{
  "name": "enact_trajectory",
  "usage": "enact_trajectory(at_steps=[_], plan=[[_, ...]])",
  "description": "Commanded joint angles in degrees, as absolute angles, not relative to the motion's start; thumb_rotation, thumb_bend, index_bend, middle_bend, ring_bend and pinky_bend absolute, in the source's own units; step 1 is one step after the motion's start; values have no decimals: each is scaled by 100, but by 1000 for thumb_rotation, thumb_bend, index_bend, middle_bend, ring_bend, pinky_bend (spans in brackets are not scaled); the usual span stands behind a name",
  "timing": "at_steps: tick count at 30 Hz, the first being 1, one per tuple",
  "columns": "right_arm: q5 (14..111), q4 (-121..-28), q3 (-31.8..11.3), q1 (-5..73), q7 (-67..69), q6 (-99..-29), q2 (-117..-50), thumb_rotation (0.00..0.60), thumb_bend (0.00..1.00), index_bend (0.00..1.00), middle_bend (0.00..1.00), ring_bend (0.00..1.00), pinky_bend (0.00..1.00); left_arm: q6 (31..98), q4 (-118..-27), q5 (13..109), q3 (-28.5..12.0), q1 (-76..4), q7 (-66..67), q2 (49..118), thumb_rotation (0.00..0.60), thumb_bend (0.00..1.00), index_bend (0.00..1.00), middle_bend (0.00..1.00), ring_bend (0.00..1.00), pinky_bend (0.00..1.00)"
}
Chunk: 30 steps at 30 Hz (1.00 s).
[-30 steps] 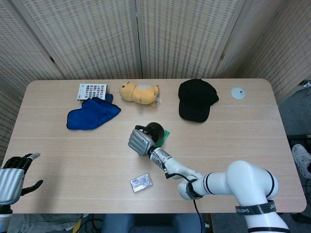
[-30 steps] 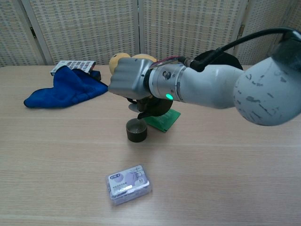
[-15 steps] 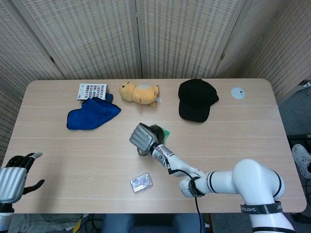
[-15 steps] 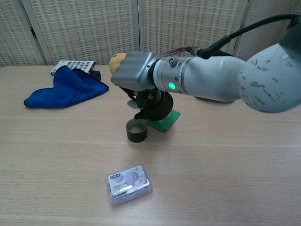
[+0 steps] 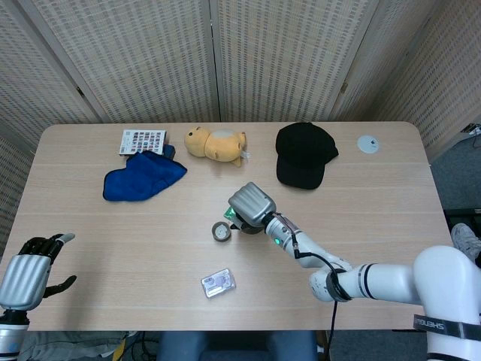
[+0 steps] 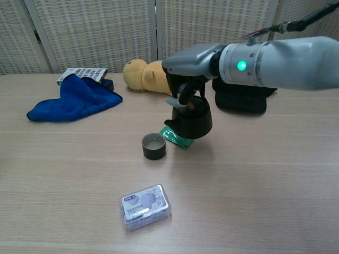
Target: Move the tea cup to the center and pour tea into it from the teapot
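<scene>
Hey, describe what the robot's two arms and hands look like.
Right arm: glossy grey-white rounded segments with black joint bands, a glowing green light near the wrist and a black cable. Right hand: ribbed silver back, dark fingers. Left hand: the same ribbed silver back with black fingers.

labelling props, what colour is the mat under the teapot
Green; the mat shows at the teapot's base, clearest in the chest view.

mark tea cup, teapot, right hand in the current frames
tea cup [image 6: 153, 146], chest view, on its dark outer wall.
teapot [image 6: 192, 123], chest view, on its black body.
right hand [image 5: 252, 204], head view, on the grey back of the hand.
</scene>
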State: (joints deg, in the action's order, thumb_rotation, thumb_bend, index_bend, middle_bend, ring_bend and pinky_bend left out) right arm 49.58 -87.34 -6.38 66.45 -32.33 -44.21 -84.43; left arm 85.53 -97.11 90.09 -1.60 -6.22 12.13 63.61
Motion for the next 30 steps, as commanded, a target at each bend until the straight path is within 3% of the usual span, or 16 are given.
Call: enact_trajectory(at_steps=[1,12,20,26,30], plan=[[5469,-9034,-601,6131,-2410,-4419,-7991,409,500,1000,973,914,574,8531,-9745,9012,-161,-641,1251,6364,600,150,227,262,318,215],[6283,-8798,-401,5395,-1019,-4375,-7656,410,458,1000,972,914,574,8460,-9835,9021,-155,-701,1328,6361,600,149,227,262,318,215],[6600,-8611,-361,5189,-599,-4270,-7610,410,279,1000,971,914,574,8399,-9848,9008,-154,-748,1385,6403,600,149,227,262,318,215],[6728,-8541,-329,5096,-573,-4253,-7617,409,15,1000,971,914,559,8396,-9870,8994,-151,-755,1412,6402,600,149,227,262,318,215],[6802,-8549,-316,5054,-573,-4229,-7594,410,0,1000,969,913,504,8390,-9861,8984,-135,-750,1416,6421,600,150,227,262,318,215]])
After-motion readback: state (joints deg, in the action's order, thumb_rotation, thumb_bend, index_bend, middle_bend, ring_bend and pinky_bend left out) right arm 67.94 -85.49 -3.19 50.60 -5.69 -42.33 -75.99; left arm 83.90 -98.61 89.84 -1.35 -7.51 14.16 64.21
